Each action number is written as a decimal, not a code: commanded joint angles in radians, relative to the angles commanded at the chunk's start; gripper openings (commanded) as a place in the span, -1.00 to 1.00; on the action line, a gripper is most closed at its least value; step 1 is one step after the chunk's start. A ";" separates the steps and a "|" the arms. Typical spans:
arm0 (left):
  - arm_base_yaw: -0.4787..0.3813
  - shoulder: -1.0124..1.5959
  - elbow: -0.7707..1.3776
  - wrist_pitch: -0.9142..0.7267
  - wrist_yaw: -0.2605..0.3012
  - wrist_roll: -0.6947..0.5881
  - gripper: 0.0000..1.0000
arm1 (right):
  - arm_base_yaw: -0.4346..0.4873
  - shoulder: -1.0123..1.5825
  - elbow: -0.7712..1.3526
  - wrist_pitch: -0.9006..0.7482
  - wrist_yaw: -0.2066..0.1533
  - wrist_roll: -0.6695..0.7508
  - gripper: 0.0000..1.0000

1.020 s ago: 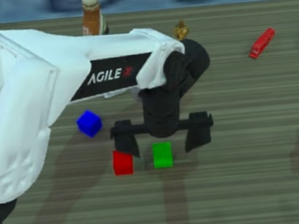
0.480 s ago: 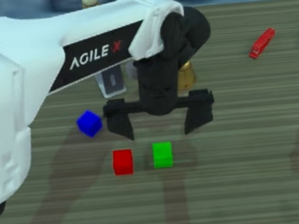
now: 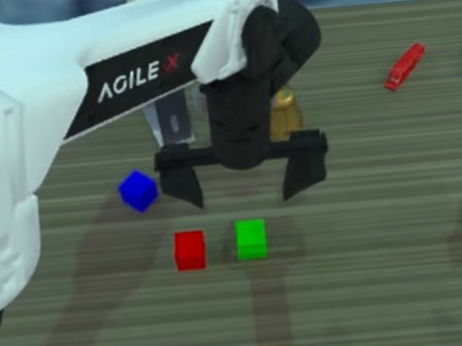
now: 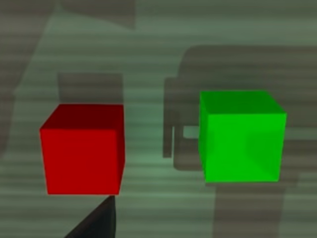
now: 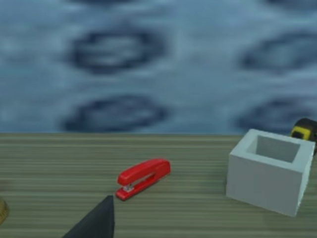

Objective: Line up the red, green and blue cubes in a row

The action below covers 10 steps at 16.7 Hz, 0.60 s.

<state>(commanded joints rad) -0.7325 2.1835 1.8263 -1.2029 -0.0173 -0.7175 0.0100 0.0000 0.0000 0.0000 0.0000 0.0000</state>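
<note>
The red cube (image 3: 190, 249) and the green cube (image 3: 251, 238) sit side by side near the table's middle, a small gap between them. The blue cube (image 3: 138, 190) lies apart, farther back and to the left of the red one, turned at an angle. My left gripper (image 3: 241, 193) hangs open just behind the red and green pair, holding nothing. Its wrist view looks down on the red cube (image 4: 83, 148) and green cube (image 4: 241, 136), with one dark fingertip (image 4: 99, 223) at the edge. Of my right arm, off the top view, only one dark finger (image 5: 96, 223) shows, nothing beside it.
A red stapler (image 3: 405, 66) lies at the back right. A brass bell-like object (image 3: 284, 112) and a grey box (image 3: 173, 117) stand behind my left gripper, partly under the arm. The right wrist view shows the stapler (image 5: 143, 178), a grey open box (image 5: 270, 171) and a yellow-black object (image 5: 306, 130).
My left gripper, which straddled the green cube a second ago, has drawn back and up, still open. The three cubes have not moved.
</note>
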 joint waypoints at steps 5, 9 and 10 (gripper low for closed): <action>0.092 0.012 0.001 0.008 0.005 0.263 1.00 | 0.000 0.000 0.000 0.000 0.000 0.000 1.00; 0.203 0.025 -0.006 0.015 0.012 0.582 1.00 | 0.000 0.000 0.000 0.000 0.000 0.000 1.00; 0.230 0.028 -0.008 0.017 0.014 0.663 1.00 | 0.000 0.000 0.000 0.000 0.000 0.000 1.00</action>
<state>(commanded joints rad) -0.5021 2.2116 1.8178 -1.1855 -0.0037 -0.0549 0.0100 0.0000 0.0000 0.0000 0.0000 0.0000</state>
